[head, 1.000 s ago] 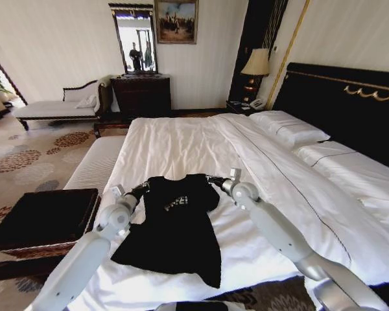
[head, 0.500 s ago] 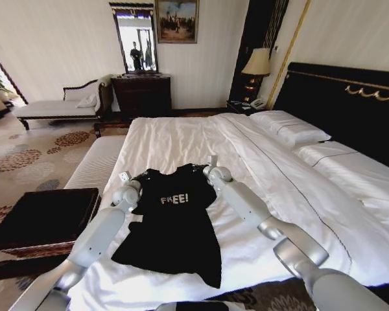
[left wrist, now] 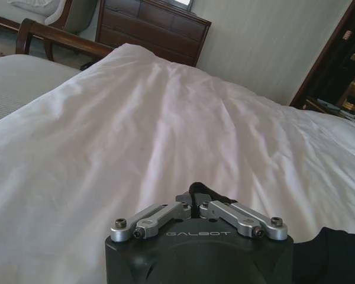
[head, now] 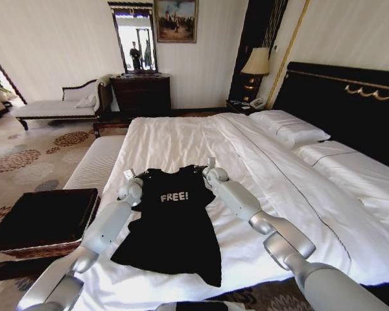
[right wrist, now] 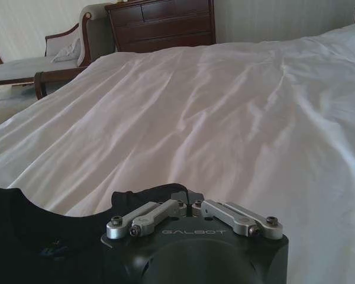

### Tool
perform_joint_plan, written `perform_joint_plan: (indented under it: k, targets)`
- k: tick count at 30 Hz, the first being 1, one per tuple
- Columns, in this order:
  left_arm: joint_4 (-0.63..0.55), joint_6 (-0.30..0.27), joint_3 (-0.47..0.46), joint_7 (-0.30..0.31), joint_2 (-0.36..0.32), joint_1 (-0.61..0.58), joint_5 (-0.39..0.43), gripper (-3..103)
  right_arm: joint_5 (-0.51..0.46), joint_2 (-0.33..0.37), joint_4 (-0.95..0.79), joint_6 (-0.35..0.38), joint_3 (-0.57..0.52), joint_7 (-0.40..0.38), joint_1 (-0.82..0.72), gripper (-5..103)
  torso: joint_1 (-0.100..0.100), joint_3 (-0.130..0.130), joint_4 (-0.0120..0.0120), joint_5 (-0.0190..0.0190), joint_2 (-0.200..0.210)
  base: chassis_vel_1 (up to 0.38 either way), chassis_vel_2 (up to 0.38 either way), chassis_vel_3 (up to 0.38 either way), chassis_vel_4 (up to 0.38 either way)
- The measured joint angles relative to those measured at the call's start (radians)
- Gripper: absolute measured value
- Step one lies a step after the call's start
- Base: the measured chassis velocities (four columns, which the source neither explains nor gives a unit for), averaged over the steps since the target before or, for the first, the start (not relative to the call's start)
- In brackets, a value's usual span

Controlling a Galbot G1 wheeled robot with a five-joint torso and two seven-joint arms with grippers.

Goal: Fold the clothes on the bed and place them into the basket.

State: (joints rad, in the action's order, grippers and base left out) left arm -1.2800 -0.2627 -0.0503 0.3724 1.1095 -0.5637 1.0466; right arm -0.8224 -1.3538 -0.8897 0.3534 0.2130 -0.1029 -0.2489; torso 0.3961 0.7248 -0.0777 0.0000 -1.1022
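1. T-shirt (head: 175, 223) first: we see the black shirt with its white "FREE!" lettering lying on the near left part of the bed (head: 201, 139), spread chest-up on the white duvet, collar toward the far side and hem toward us. It is opened out, not folded.

2. Basket (head: 42, 220) on the far left: it stands on the bench just beside the bed's left edge, black fabric over its top. We judge nothing has been placed in it yet.

3. Left gripper (head: 131, 178): our left arm reaches in from the near left and the gripper sits at the shirt's left shoulder. In the left wrist view the gripper (left wrist: 199, 201) has its fingers drawn together with a fold of black cloth between them, so we take it as clamped on the shirt.

4. Right gripper (head: 209, 167): our right arm stretches across the near right of the bed to the shirt's right shoulder. In the right wrist view the gripper (right wrist: 186, 198) is likewise closed narrow, with black fabric at its tips, so we read it as pinching that shoulder.

5. Progress, as we judge it: both shoulders are gripped, which looks like the start of the fold. Every fold remains to be made, and the carry over to the basket on the left is also left.
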Motion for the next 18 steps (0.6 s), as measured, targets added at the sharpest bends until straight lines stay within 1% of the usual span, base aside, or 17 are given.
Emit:
perform_joint_plan:
  k: [1, 3, 4, 6, 7, 9, 10, 12, 13, 15, 16, 18]
  targets:
    - [-0.002, -0.008, -0.002, 0.003, -0.002, -0.004, 0.002, 1, 0.006, -0.001, 0.001, -0.001, 0.000, 0.000, -0.009, 2, 0.000, 0.000, -0.0004, 0.0000, 0.000, 0.000, 0.000, 0.000, 0.000]
    - [-0.006, -0.016, -0.005, 0.005, -0.003, -0.008, 0.007, -1, 0.008, -0.001, 0.001, -0.002, -0.001, 0.000, -0.014, 2, 0.000, 0.000, -0.0004, 0.0000, 0.000, 0.000, 0.000, 0.000, 0.000]
    - [-0.017, -0.034, -0.012, 0.008, -0.007, -0.017, 0.019, 4, 0.011, -0.001, -0.005, -0.003, -0.001, 0.000, -0.027, 13, 0.000, 0.000, -0.0003, 0.0000, 0.000, 0.000, 0.000, 0.000, 0.000]
    - [-0.025, -0.044, -0.015, 0.010, -0.009, -0.023, 0.023, 4, 0.012, -0.001, -0.010, -0.003, -0.001, 0.000, -0.034, 13, 0.000, 0.000, -0.0003, 0.0002, 0.000, 0.000, 0.000, 0.000, 0.000]
    - [-0.034, -0.053, -0.016, 0.011, -0.011, -0.030, 0.024, 10, 0.012, 0.002, -0.018, -0.003, -0.001, 0.001, -0.040, 19, 0.000, 0.000, 0.0001, 0.0001, 0.000, 0.000, 0.000, 0.000, 0.000]
    - [-0.057, -0.059, -0.023, 0.011, -0.016, -0.049, 0.015, 20, 0.009, 0.007, -0.038, -0.003, -0.002, 0.001, -0.051, 29, 0.000, 0.000, 0.0000, 0.0001, 0.000, 0.000, 0.000, 0.000, 0.000]
    - [-0.057, -0.059, -0.023, 0.011, -0.016, -0.049, 0.015, 20, 0.009, 0.007, -0.038, -0.003, -0.002, 0.001, -0.051, 29, 0.000, 0.000, 0.0000, 0.0001, 0.000, 0.000, 0.000, 0.000, 0.000]
    - [-0.089, -0.060, -0.036, 0.013, -0.024, -0.071, 0.009, 32, -0.010, 0.018, -0.071, -0.002, -0.010, -0.007, -0.063, 40, 0.000, 0.000, 0.0001, -0.0002, 0.000, 0.000, 0.000, 0.000, 0.000]
    - [-0.089, -0.060, -0.036, 0.013, -0.024, -0.071, 0.009, 32, -0.010, 0.018, -0.071, -0.002, -0.010, -0.007, -0.063, 40, 0.000, 0.000, 0.0001, -0.0002, 0.000, 0.000, 0.000, 0.000, 0.000]
    - [-0.125, -0.065, -0.042, 0.014, -0.039, -0.088, 0.017, 42, -0.024, 0.038, -0.107, 0.006, -0.009, -0.011, -0.074, 51, 0.000, 0.000, -0.0001, 0.0002, 0.000, 0.000, 0.000, 0.000, 0.000]
    - [-0.143, -0.063, -0.047, 0.016, -0.047, -0.100, 0.005, 47, -0.033, 0.052, -0.135, 0.010, -0.009, -0.015, -0.085, 56, 0.000, 0.000, -0.0002, -0.0001, 0.000, 0.000, 0.000, 0.000, 0.000]
    - [-0.148, -0.063, -0.048, 0.016, -0.049, -0.102, 0.004, 47, -0.035, 0.055, -0.142, 0.011, -0.009, -0.017, -0.089, 56, 0.000, 0.000, -0.0002, -0.0001, 0.000, 0.000, 0.000, 0.000, 0.000]
